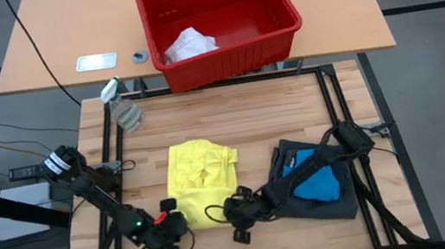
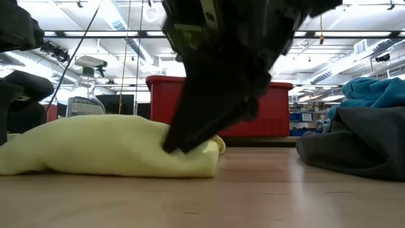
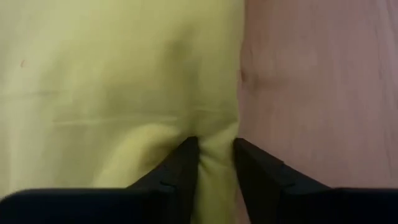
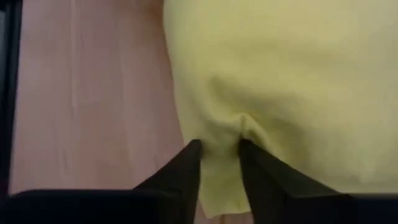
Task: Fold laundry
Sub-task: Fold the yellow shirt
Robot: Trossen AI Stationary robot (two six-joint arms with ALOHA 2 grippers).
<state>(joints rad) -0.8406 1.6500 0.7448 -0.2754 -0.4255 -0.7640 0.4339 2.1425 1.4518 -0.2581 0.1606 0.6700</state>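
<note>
Closing on the near hem of the yellow shirt [image 1: 201, 173], both grippers are shown over the table's front half. The left gripper [image 3: 216, 155] is seen with a ridge of yellow cloth between its closing fingers [image 3: 180, 165]; the right gripper [image 4: 219, 158] is likewise closing on a small pleat of the same hem, a little to the right of the left one. Taking the shirt as landmark, the wooden table [image 1: 246, 108] is exposed all around it. In the low view the shirt is seen as a low, rumpled mound, slumped flat at its edges. It is judged to be light, soft and limp: no shape will be held once it is lifted, and it is likely to sag and drape between the two grips. Corners and hems are judged the best places to hold, since a pinch on a single layer may slip. To the right of the shirt, apart from it, the dark grey shorts [image 1: 342, 199] lie with a bright blue piece [image 1: 318, 185] heaped on them. Beyond the shirt stands the spray bottle [image 1: 121, 106], and farther still the red basket [image 1: 221, 20], holding a white cloth [image 1: 189, 43].
</note>
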